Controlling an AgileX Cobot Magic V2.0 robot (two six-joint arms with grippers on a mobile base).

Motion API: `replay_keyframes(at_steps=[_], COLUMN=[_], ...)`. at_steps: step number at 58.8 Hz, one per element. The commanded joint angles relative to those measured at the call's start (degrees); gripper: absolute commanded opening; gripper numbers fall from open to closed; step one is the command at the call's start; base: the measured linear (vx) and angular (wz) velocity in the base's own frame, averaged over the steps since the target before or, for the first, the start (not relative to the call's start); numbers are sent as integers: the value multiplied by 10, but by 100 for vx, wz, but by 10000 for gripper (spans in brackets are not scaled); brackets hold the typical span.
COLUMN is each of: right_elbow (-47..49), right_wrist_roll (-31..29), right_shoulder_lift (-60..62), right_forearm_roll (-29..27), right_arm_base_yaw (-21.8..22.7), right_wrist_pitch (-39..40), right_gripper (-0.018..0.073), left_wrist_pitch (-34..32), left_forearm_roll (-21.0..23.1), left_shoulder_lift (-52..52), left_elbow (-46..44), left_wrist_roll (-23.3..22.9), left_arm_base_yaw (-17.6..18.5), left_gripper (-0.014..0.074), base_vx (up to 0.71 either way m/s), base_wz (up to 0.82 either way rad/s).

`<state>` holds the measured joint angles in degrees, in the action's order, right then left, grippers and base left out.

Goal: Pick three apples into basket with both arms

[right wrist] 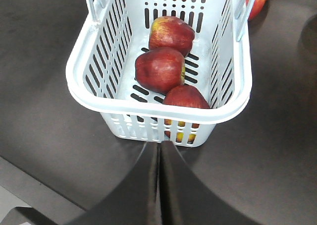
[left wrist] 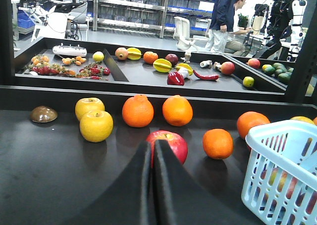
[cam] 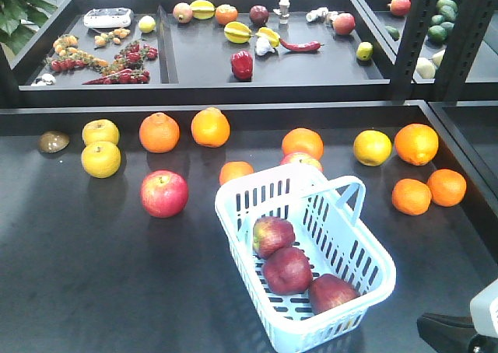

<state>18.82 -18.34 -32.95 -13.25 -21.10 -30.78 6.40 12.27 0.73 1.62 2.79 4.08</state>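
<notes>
Three dark maroon-red apples (cam: 288, 269) lie in a row, touching, inside the pale blue-white slotted plastic basket (cam: 241, 236) on the dark counter (cam: 93, 283), near right. The left pincer (left wrist: 152, 150) has its fingers pressed together, empty, just near of a bright pink-red apple (left wrist: 171, 140). The right pincer (right wrist: 160, 150) is likewise closed and empty, just beside the basket's near wall.

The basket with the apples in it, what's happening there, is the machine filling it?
It looks finished. The three dark red apples lie in a row inside the pale basket on the dark table. Neither arm holds anything: the left gripper and the right gripper are both shut and empty, away from the fruit. A brighter red apple, oranges and yellow apples sit loose around it.
</notes>
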Motion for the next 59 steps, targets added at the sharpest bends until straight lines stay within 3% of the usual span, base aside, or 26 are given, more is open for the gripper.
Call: replay_keyframes(at_steps=[1, 59], right_elbow=[15, 14], right_wrist_roll=[-2, -2], right_shoulder_lift=[1, 1], right_forearm_roll=[-4, -4], right_arm_base_yaw=[-1, -1], right_wrist_pitch=[28, 29], right_gripper=[-8, -8], left_wrist_pitch=[-37, -37], left_forearm_roll=[0, 0], left_shoulder_lift=[8, 8], left_elbow=[-14, -14], left_wrist_roll=[-4, -4], left_arm_base_yaw=[-2, -2], left_gripper=[-6, -6], base_vx=[0, 0], base_wz=[0, 0])
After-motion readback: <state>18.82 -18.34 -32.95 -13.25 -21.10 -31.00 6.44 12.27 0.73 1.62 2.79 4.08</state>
